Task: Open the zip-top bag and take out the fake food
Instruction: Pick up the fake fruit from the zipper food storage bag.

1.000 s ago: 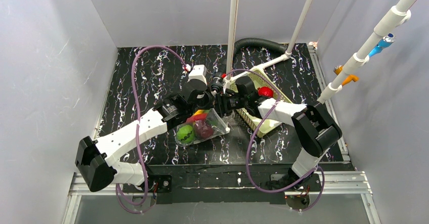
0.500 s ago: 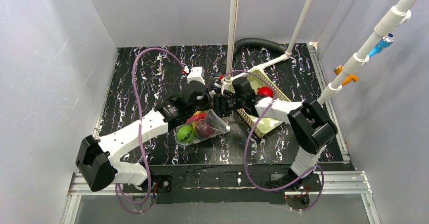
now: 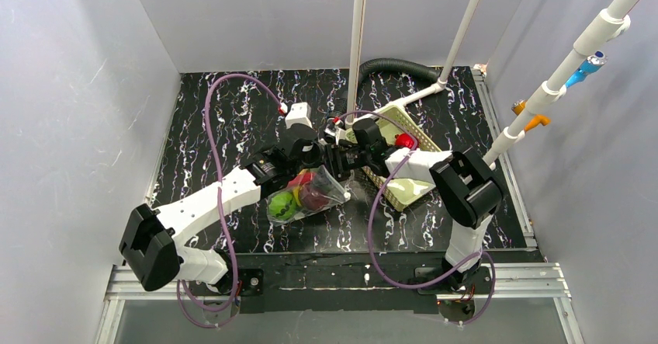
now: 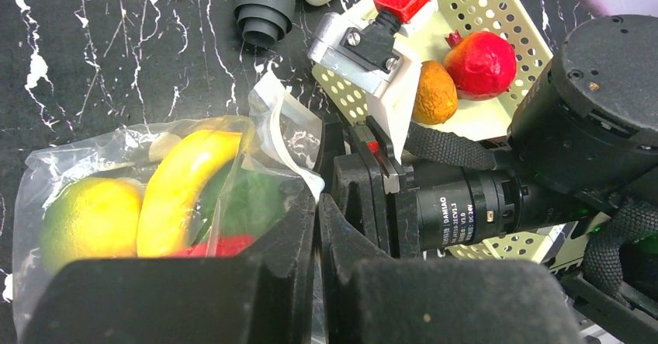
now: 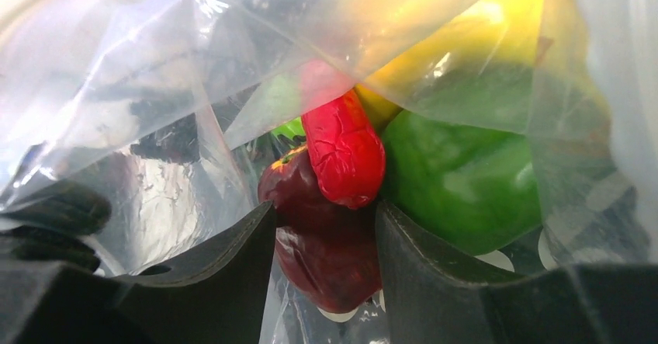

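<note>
A grey panel wall (image 3: 77,126) closes the left side. Beside it the black, white-veined bench (image 3: 225,103) lies open, crossed only by a looping purple cable (image 3: 206,115). The left arm reaches diagonally from the near-left corner to the middle.

The left claw (image 4: 316,204) has its matte black fingers pressed together, pinching a lip of the clear floppy plastic zip-top bag (image 3: 332,194). The bag lies on the bench at the centre, near the basket. Its film is crinkled and glossy, and a white zip strip (image 4: 271,103) curls up at the mouth.

The fake food shows through the film:
- a rounded yellow-green plastic fruit (image 4: 87,220)
- a smooth curved yellow banana (image 4: 182,177)
- a wrinkled glossy red chili (image 5: 345,154)
- a dark red round fruit (image 5: 326,262)
- a lobed green piece (image 5: 465,181)

The right claw (image 5: 326,220) meets the bag's mouth from the right, fingers spread and film draped all around it. The dark red round fruit shows in the gap; whether the pads touch it I cannot tell.

Just right stands the pale green perforated plastic basket (image 3: 403,195), set at an angle. It leaves a narrow strip of bench before the metal rail (image 3: 518,204) at the right edge. A ribbed black hose (image 3: 396,66) and white pipes (image 3: 358,41) crowd the far side.
</note>
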